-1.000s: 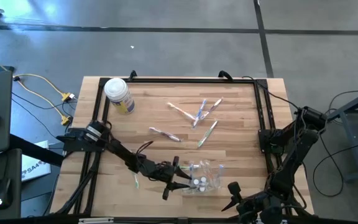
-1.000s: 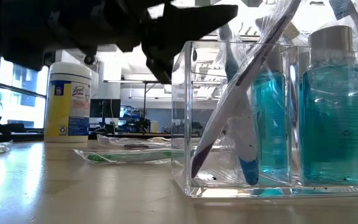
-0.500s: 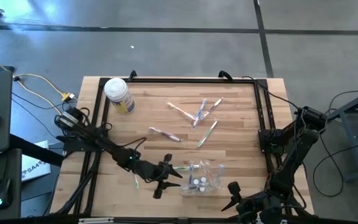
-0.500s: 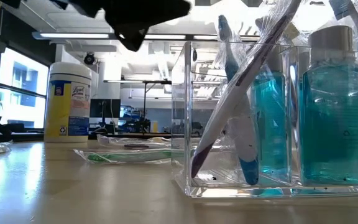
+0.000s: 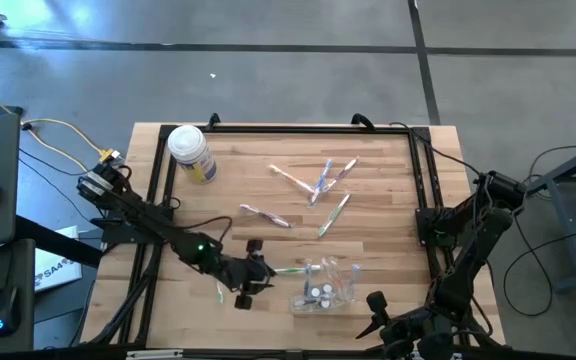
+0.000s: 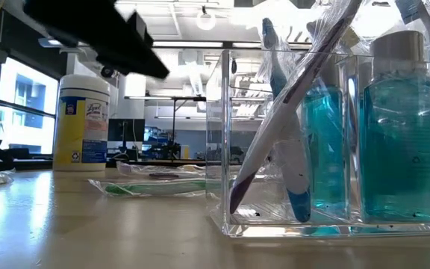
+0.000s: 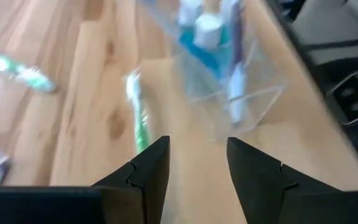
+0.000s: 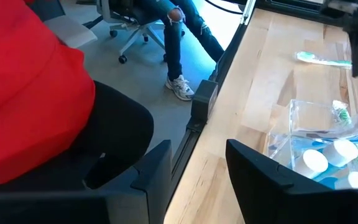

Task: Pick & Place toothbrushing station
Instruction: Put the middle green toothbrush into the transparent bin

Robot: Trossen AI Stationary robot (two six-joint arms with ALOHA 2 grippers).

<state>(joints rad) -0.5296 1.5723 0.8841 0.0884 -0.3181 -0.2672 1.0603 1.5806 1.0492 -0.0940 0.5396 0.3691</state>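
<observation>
The clear plastic holder stands near the table's front edge and holds several toothbrushes and three bottles of blue liquid. It fills the right of the low view. My left gripper is open and empty, just left of the holder. A green toothbrush lies on the table between it and the holder. Another green one lies left of the gripper. Several pastel toothbrushes lie flat mid-table. My right gripper waits open at the front edge, right of the holder.
A white-lidded jar with a yellow label stands at the far left. A black frame rail runs along the table's sides. A person in red is close beyond the front edge, with an office chair behind.
My left gripper has drawn back from the holder toward the table's left edge, staying open and empty. In the low view it has gone off to the left, away from the holder's top. The holder and its toothbrushes have stayed put.
</observation>
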